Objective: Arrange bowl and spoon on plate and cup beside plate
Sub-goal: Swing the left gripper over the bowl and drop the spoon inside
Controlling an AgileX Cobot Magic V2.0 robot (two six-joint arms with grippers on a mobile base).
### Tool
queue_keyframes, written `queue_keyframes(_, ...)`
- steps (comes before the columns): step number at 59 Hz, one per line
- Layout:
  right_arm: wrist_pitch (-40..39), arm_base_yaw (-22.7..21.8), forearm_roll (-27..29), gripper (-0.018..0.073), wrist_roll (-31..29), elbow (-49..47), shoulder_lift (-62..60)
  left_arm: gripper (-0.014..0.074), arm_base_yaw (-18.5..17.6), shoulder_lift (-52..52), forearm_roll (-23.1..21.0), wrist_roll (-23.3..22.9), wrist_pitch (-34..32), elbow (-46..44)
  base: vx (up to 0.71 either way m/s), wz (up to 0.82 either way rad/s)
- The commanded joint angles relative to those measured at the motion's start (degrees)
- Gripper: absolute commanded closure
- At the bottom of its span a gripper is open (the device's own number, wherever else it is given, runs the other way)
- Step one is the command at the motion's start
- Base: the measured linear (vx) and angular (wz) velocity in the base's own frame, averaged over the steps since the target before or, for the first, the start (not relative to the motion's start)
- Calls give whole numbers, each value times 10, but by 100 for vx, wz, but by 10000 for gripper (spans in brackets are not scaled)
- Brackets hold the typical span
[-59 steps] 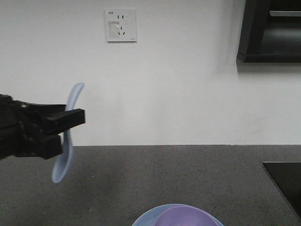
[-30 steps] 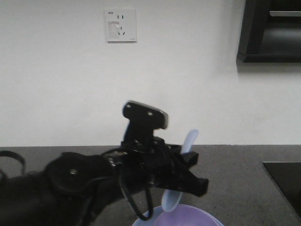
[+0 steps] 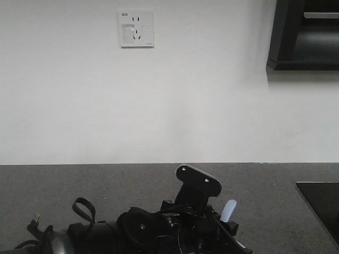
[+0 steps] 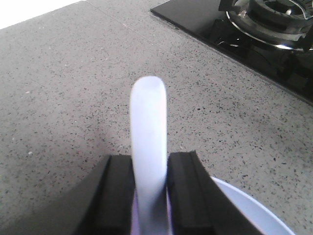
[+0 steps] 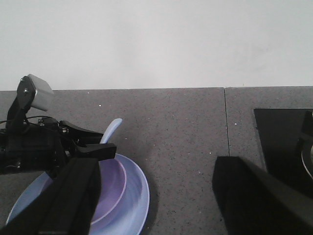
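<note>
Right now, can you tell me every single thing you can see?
spoon: one, pale whitish, pinched in the left gripper over the plate
bowl: one, purple, sitting on the plate
plate: one, pale blue, on the counter
counter: one, dark grey, speckled
stove: one, black with a metal burner, set into the counter on the right
wall socket: one, white, on the white wall
cabinet: one, black, high on the right
cup: none in view
left gripper: black, shut on the spoon
right gripper: black, open, holding nothing

I'm working in a kitchen: a speckled grey stone counter, a black gas hob sunk into it, and a wall socket.
</note>
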Motion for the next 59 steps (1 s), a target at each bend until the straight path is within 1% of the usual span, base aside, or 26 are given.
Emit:
queue_keyframes(1,-47,-2,-10,14,-5,-15,8,150,-2,-34,-6,-1,-20,-23,0,0)
queue_keyframes(4,-47,-2,-10,14,-5,-15,8,103,-2,-38,-6,-1,-20,-23,0,0)
queue_keyframes(7,-47,-2,-11,14,-5,-15,8,76,-2,-43,-5,-1,-20,-23,0,0)
queue_keyframes(15,-45,-2,-16,14,-5,-15,8,78,8,-78,7,0,-33,-23,0,0)
queue_keyframes(20,-36,-2,-21,14,-5,-15,8,98,34,-109,7,-1,-27,-23,0,0)
queue_keyframes(25,-30,-2,-27,14,-5,-15,8,121,73,-146,11,-1,-4,-23,0,0)
queue_keyframes(29,-29,-2,-31,14,-5,-15,8,132,111,-174,36,-1,22,-21,0,0)
queue_keyframes(32,-29,-2,-34,14,-5,-15,8,132,137,-192,71,-9,37,-13,0,0)
queue_keyframes(35,-29,-2,-35,14,-5,-15,8,132,163,-211,104,-36,50,-1,0,0)
queue_keyframes(38,-28,-2,-36,14,-5,-15,8,132,190,-234,142,-77,66,13,0,0)
queue_keyframes(40,-26,-2,-36,14,-5,-15,8,132,214,-249,184,-120,86,24,0,0)
queue_keyframes(42,-24,-2,-36,14,-5,-15,8,132,231,-264,217,-152,102,31,0,0)
queue_keyframes(44,-21,-2,-36,14,-5,-15,8,132,251,-280,266,-195,125,38,0,0)
queue_keyframes(46,-18,-2,-36,14,-5,-15,8,132,275,-297,336,-251,156,42,0,0)
queue_keyframes(47,-17,-2,-36,14,-5,-15,8,132,282,-306,363,-270,168,42,0,0)
queue_keyframes(48,-15,-2,-36,14,-5,-15,8,132,293,-312,405,-300,185,42,0,0)
queue_keyframes(49,-13,-2,-36,14,-5,-15,8,132,300,-322,434,-321,195,42,0,0)
queue_keyframes(50,-12,-2,-36,14,-5,-15,8,132,310,-328,478,-354,210,42,0,0)
queue_keyframes(51,-11,-2,-36,14,-5,-15,8,132,317,-338,508,-376,219,41,0,0)
queue_keyframes(52,-9,-2,-36,14,-5,-15,8,132,326,-344,551,-411,233,40,0,0)
queue_keyframes(53,-8,-2,-36,14,-5,-15,8,132,332,-353,580,-435,242,40,0,0)
queue_keyframes(54,-8,-2,-36,14,-5,-15,8,132,340,-359,621,-473,256,39,0,0)
queue_keyframes(55,-7,-2,-36,14,-5,-15,8,132,345,-369,647,-498,264,39,0,0)
queue_keyframes(57,-6,-2,-36,14,-5,-15,8,132,360,-386,718,-574,290,39,0,0)
queue_keyframes(58,-6,-2,-36,14,-5,-15,8,132,368,-395,736,-612,300,39,0,0)
queue_keyframes(59,-5,-2,-36,14,-5,-15,8,132,373,-400,765,-634,317,39,0,0)
